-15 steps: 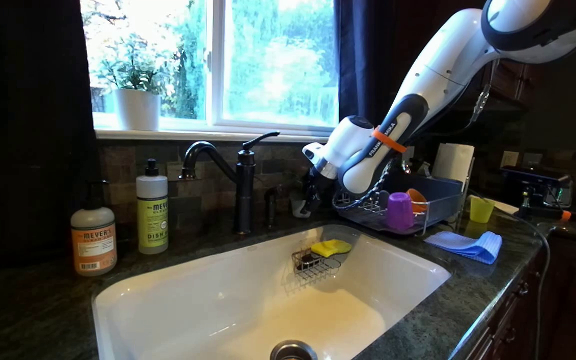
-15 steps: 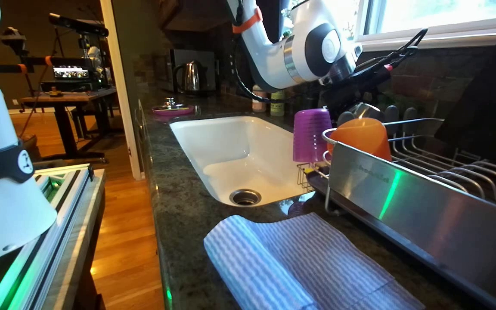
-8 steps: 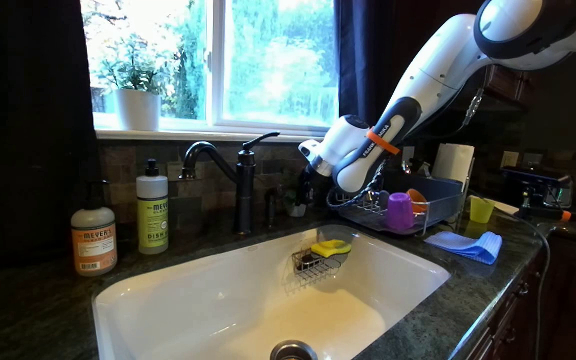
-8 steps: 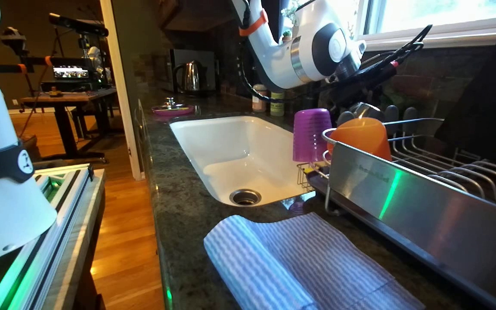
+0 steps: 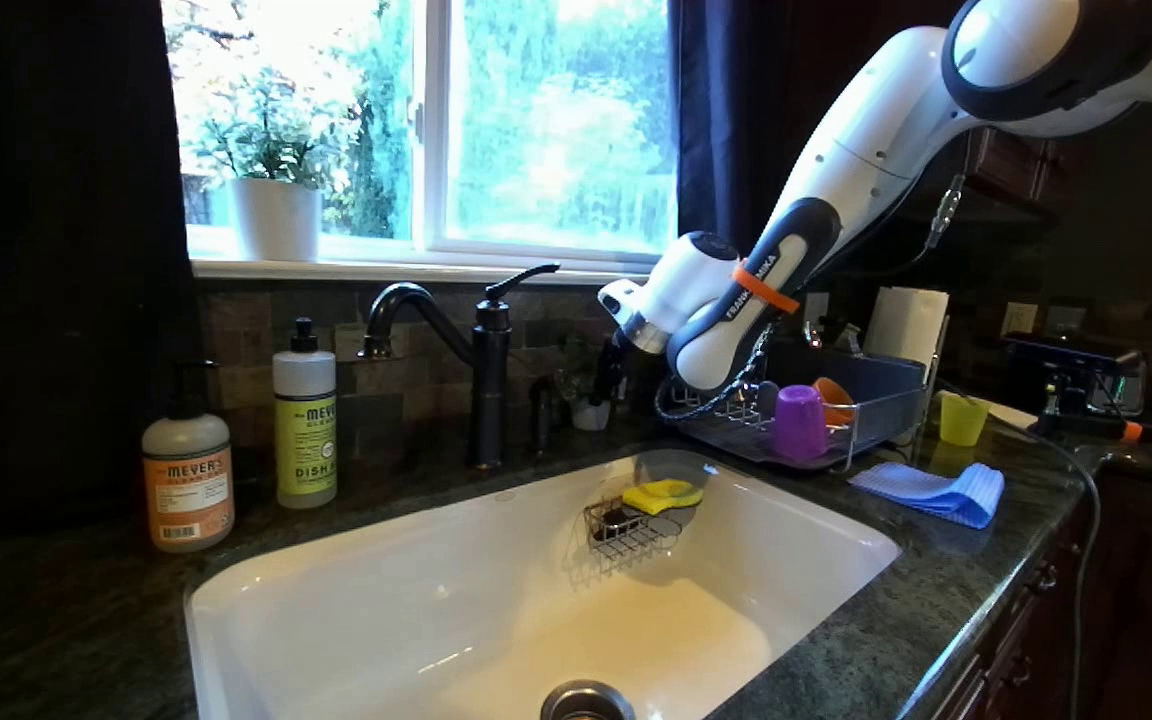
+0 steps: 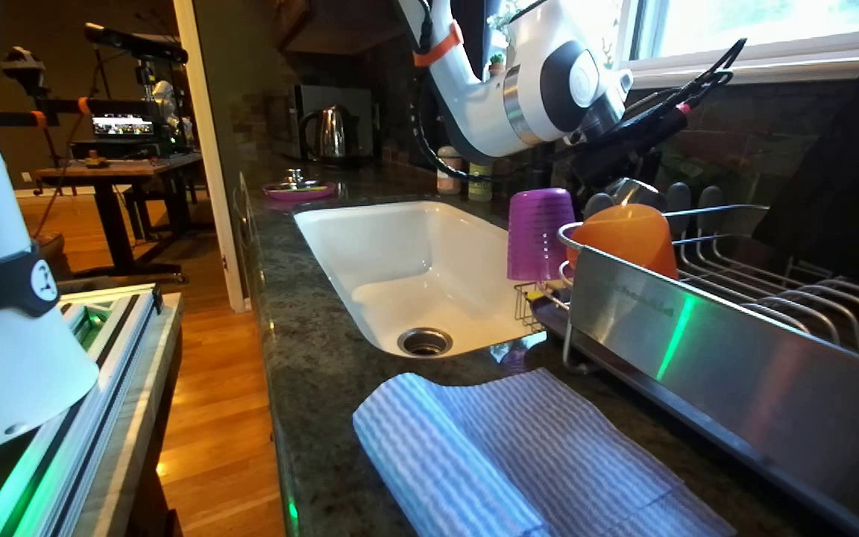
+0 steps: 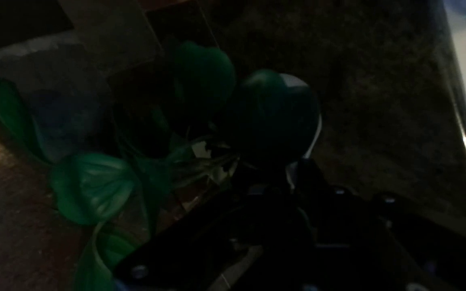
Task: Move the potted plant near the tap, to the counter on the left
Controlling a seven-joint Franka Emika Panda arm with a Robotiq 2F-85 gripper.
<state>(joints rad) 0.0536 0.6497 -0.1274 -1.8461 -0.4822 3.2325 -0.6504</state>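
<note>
One potted plant is near the tap, the jaws right at it, presumably to carry it leftward; too dark to tell if they're clenched.

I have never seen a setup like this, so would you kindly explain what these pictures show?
The white machine is a robot arm, with dark fingers at its end for grasping. Two cameras outside the robot take the exterior views; one on the arm takes the dark wrist view, a close look at green leaves. In an exterior view, the fingers are right by a small plant, to the right of the tap. It is too dark to tell whether they hold it. On the counter, two bottles stand left of the sink; to its right are a blue cloth and a dish rack.
</note>
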